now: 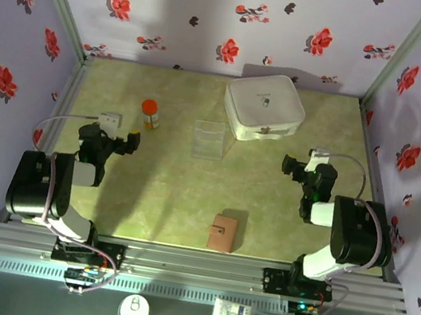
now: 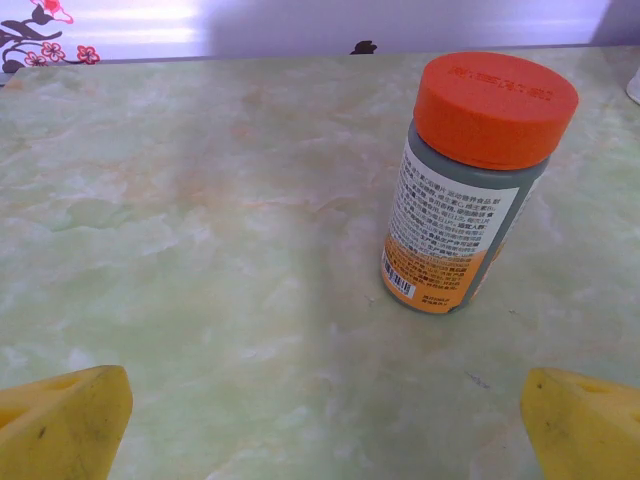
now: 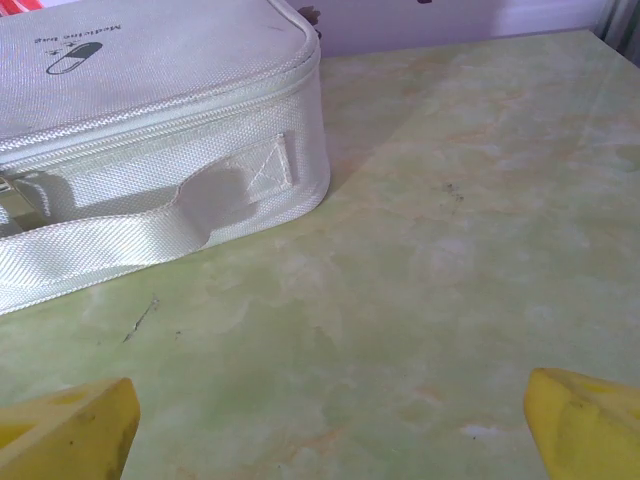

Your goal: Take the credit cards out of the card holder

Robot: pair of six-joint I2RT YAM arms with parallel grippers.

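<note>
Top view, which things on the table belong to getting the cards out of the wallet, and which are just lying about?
Job: brown wallet, lying closed near the front edge.
Lying about: orange-capped bottle, clear tray, white zip case.

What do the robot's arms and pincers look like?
The left arm and right arm are chunky and black, pale grey near the base. The left pincer and right pincer end in yellow wedge fingertips. Each wrist carries a white camera box and a looping grey cable.
</note>
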